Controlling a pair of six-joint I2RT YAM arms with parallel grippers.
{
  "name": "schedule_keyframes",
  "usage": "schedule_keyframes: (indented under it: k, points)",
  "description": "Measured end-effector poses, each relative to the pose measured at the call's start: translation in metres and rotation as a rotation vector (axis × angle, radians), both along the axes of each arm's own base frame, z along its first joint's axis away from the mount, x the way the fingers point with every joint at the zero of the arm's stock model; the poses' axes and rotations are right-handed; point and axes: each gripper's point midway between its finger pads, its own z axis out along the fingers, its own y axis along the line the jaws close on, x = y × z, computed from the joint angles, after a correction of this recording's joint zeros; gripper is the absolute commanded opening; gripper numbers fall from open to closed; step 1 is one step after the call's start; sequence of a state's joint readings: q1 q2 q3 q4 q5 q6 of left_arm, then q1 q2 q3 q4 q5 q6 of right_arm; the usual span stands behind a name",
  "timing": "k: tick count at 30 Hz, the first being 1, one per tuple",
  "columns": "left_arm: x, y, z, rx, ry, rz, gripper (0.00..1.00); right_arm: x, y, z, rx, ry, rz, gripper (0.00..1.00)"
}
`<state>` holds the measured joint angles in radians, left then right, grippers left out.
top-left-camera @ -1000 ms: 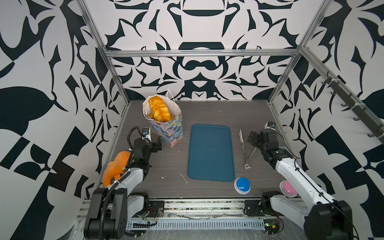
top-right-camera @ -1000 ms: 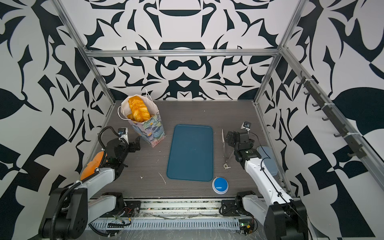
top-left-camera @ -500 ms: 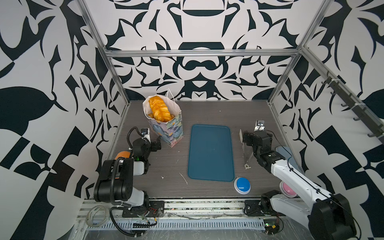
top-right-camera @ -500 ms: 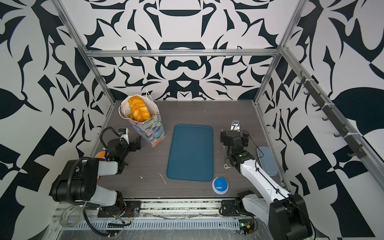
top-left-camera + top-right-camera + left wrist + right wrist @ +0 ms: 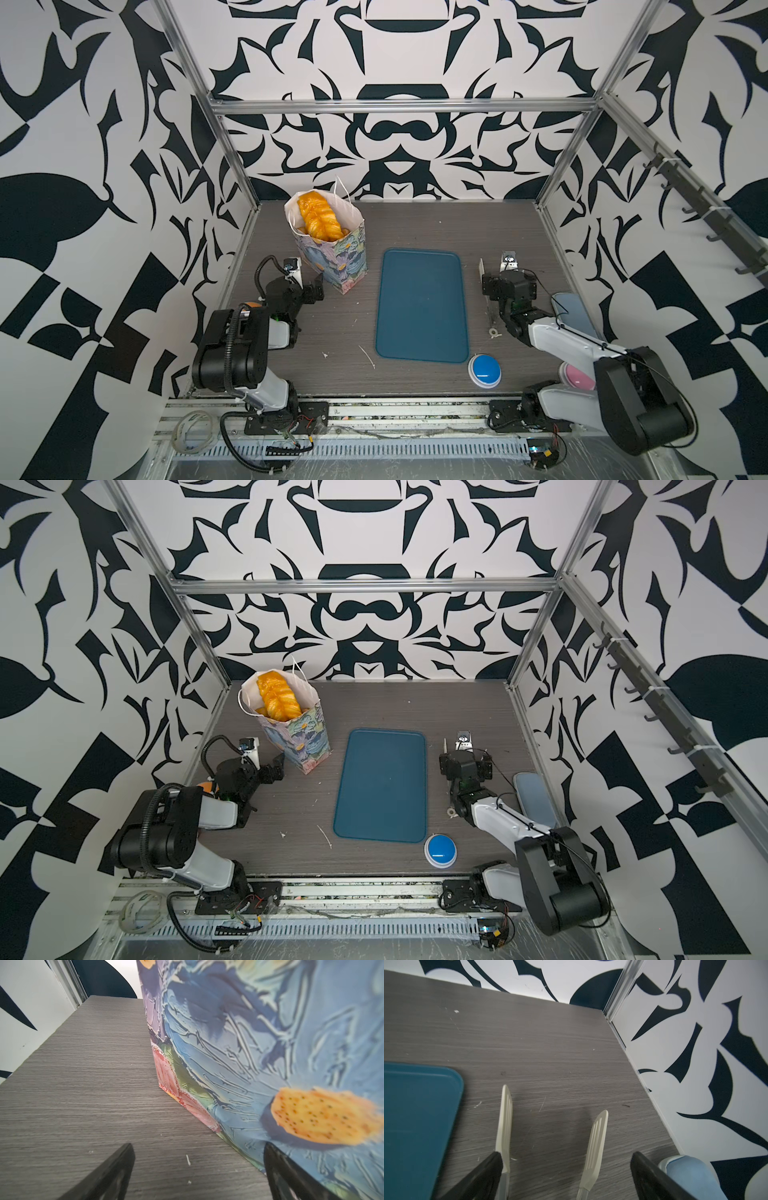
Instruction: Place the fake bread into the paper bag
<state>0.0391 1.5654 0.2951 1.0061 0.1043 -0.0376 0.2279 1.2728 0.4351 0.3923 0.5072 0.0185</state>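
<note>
**Left end effector** [image 5: 198, 1145]: fingers spread, holding nothing, low over the grey wood-grain surface [image 5: 415, 224]. In the left wrist view one black finger [image 5: 116, 1169] hangs over bare surface. The other finger comes up against the printed wall of the paper bag [image 5: 249, 1043]; I cannot tell whether it touches.

**Paper bag**: upright toward the back left of the surface, just beside the left end effector. Its mouth is open, the inside is white, and the string handles stand up.

**Bread** [image 5: 318, 218]: glossy golden pieces inside the bag's mouth, a braided loaf uppermost, seen in both top views. It sits higher than the left end effector and beyond it, apart from the fingers. The bag walls hide the lower pieces.

**Right end effector** [image 5: 565, 1157]: fingers spread, gripping nothing, low over the right side of the surface. The bread is well apart from it, across the tray.

**Tongs** [image 5: 506, 1118]: cream-coloured. One arm runs alongside a finger and the other lies in the gap between the fingers.

**Tray** [image 5: 419, 303]: blue, flat in the middle of the surface, between the bag and the right end effector.

**Outlying items**:
- A blue button [image 5: 484, 371] sits at the tray's near right corner.
- A pink button [image 5: 575, 376] is partly behind the right arm.
- A pale blue pad [image 5: 575, 311] lies by the right wall.
- An orange object [image 5: 251, 305] is mostly hidden under the left arm.
</note>
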Motion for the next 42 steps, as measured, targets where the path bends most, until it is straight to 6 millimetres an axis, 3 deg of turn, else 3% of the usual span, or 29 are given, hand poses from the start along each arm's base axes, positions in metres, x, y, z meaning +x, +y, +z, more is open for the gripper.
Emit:
schedule_keyframes:
  k: [12, 42]
  points:
    - [0.0, 0.0, 0.0, 0.0, 0.0, 0.001, 0.99, 0.024, -0.002, -0.032, 0.025, 0.034, 0.035, 1.0]
    - [0.006, 0.002, 0.0, -0.011, 0.022, 0.015, 0.99, 0.031, 0.014, -0.036, 0.14, -0.093, 0.179, 1.0]
